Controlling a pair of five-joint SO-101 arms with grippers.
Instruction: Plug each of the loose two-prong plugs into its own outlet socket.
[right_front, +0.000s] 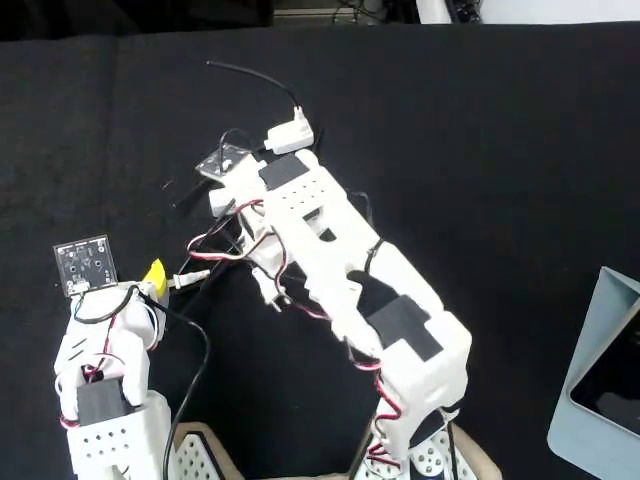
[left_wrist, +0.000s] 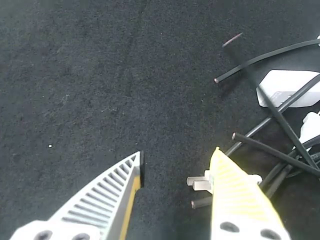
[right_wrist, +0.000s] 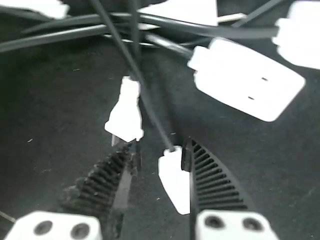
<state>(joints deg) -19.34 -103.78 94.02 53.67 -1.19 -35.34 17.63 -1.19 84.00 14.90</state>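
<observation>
No text, number or sign can be read. Faint grey print is seen on a white piece, too blurred to be made out.

high: overhead, looking down, far | wrist views: close above table | shared: cables

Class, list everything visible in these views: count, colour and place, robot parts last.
Table cover: one, black, under everything.
Cables: several, black, tangled around the plugs.
Outlet socket: one clearly seen, white, beyond the right gripper.
First plug: one, white, between the right gripper's fingers.
Second plug: one, white, just ahead of it.
Third plug: one, white, metal prongs, beside the left gripper's yellow finger.
Bin: one, grey-blue, high view's right edge.
Left gripper: one, white and yellow, open.
Right gripper: one, black fingers, open.
</observation>
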